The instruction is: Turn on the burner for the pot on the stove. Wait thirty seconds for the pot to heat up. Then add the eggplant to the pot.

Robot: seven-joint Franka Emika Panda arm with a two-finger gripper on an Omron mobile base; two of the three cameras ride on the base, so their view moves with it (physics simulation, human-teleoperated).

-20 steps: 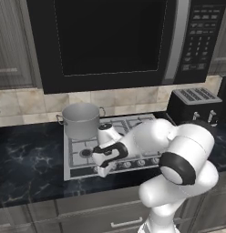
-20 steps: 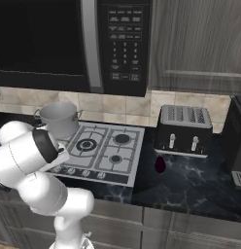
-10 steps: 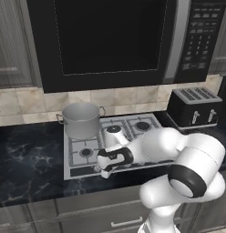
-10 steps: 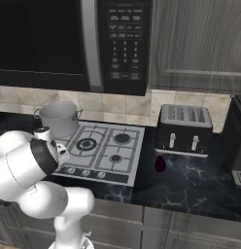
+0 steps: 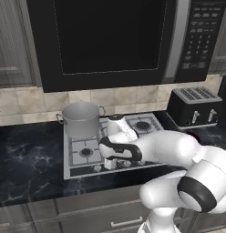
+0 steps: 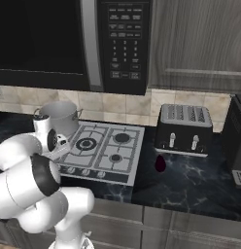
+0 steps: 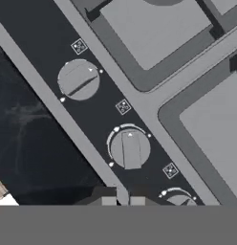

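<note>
The grey pot (image 5: 80,119) (image 6: 58,114) stands on the back left burner of the silver stove (image 5: 77,171) (image 6: 126,156). My gripper (image 5: 110,164) (image 7: 123,201) hangs low over the stove's front row of round knobs, pointing down. Its two tips stand almost together, shut, with nothing between them. In the hand view a round knob (image 7: 130,148) lies just beyond the tips, another knob (image 7: 78,79) farther on, and a third (image 7: 180,198) beside the tips. The dark purple eggplant (image 6: 160,164) lies on the black counter right of the stove.
A black toaster (image 5: 193,105) (image 6: 183,127) stands on the counter right of the stove, close behind the eggplant. A black microwave (image 5: 115,41) (image 6: 69,44) hangs over the cooktop. Dark marble counter (image 5: 28,164) stretches to the stove's left.
The hand has risen and moved a little to the right, above the knob row, and its jaws have closed from partly open to nearly together. The pot and eggplant have not moved.
</note>
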